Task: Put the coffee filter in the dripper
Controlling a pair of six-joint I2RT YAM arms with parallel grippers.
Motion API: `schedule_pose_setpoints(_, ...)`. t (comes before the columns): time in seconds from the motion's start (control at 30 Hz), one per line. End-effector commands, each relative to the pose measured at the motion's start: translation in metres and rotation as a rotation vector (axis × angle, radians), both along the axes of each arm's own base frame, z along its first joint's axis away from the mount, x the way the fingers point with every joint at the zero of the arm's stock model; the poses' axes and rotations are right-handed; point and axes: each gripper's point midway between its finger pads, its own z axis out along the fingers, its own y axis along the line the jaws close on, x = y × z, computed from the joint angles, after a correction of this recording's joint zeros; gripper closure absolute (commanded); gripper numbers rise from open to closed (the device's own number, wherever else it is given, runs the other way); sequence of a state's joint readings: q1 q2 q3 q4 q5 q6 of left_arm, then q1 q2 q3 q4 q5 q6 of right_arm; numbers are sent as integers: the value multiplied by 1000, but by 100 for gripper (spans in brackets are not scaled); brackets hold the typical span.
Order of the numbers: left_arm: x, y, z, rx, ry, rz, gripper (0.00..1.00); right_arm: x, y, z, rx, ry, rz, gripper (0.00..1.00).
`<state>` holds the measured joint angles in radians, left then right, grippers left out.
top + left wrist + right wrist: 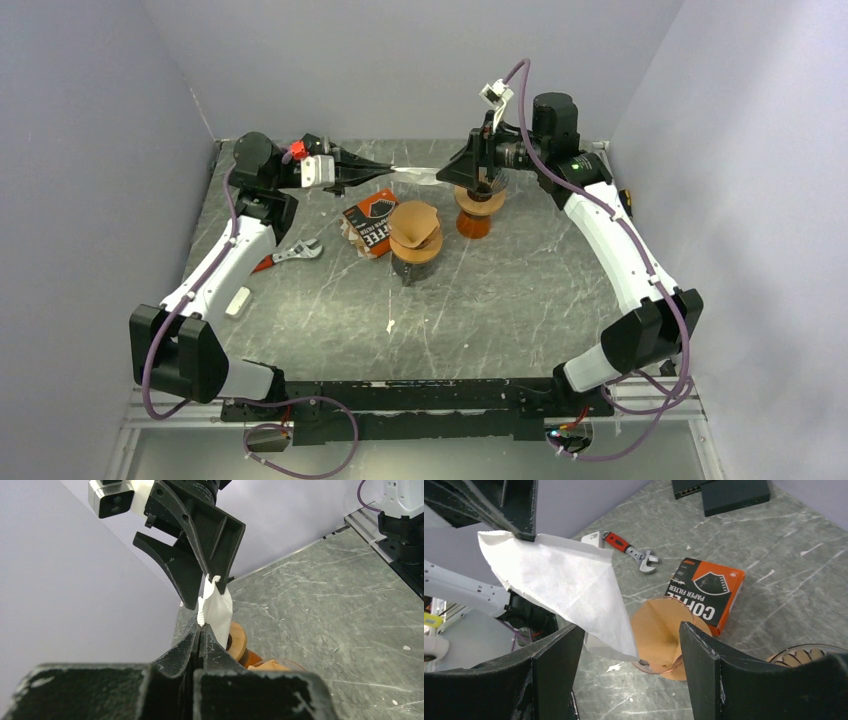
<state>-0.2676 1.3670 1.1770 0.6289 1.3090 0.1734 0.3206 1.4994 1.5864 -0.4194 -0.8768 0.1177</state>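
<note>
White paper coffee filter (564, 590) hung clear of the grey marbled tabletop (520, 290), not yet in the orange ribbed dripper (478, 208) standing behind the brown paper cone on its glass server (415, 230). Farther back, the left claw (201, 630) pinched its crimped edge while the right claw (630, 630) gaped wide around it, seemingly to spread it open.

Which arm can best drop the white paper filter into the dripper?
Probably the left. Its gripper is shut on the white filter, near the orange dripper. The right gripper is open and grips nothing.
</note>
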Motion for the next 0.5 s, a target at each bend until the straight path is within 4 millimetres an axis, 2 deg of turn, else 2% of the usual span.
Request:
schedule_pose_setpoints(0.0,-6,-2,15,-18,-35,-15,100,6,-2,20,7,-87,-44,27)
schedule_pose_setpoints(0.33,-1,-1,3,18,-23,12,100,-7,-4,37,37,-144,-21,26)
schedule_pose_setpoints(0.47,1,-2,-1,33,-24,18,100,-7,-4,38,38,-140,-26,24)
